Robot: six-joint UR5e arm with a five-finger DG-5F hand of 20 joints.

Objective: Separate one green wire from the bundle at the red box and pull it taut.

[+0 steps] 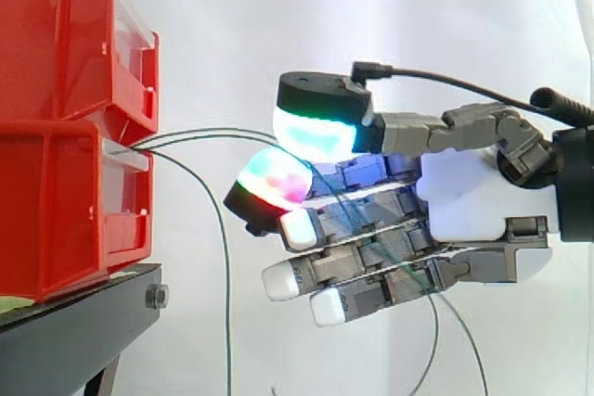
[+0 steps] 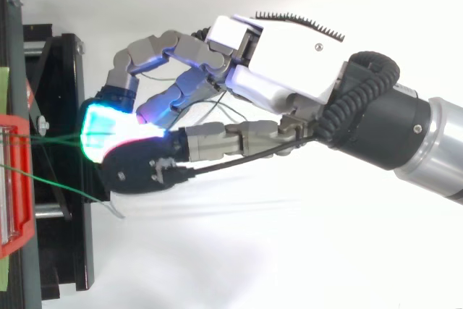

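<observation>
1. Where the upper red bin point(image 1: 56, 44) sits on the lower red bin point(image 1: 56, 220), a small bundle of green wires point(image 1: 158, 143) comes out of the gap at their front; the stack rests on a black stand point(image 1: 83, 322) before a white curtain point(image 1: 241, 6)
2. From the right, the robot hand point(image 1: 464, 197) reaches level toward the bins and hangs near them, not touching them
3. Its thumb pad point(image 1: 320, 132), glowing cyan and green, is closed against a finger pad point(image 1: 274, 183) glowing red and magenta; seen from above the two pads meet, and two green wires run from the red front into that pinch
4. Between bin and pads the pinched wires look nearly straight from above, with a slight arch from the side
5. The other fingers, tipped with white pads point(image 1: 283, 280), lie almost straight, stacked below the pinching one
6. A loose strand point(image 1: 224, 303) leaves the bundle, curves downward and hangs past the edge of the stand
7. More thin green strands point(image 1: 434, 331) cross the fingers and dangle beneath the palm
</observation>
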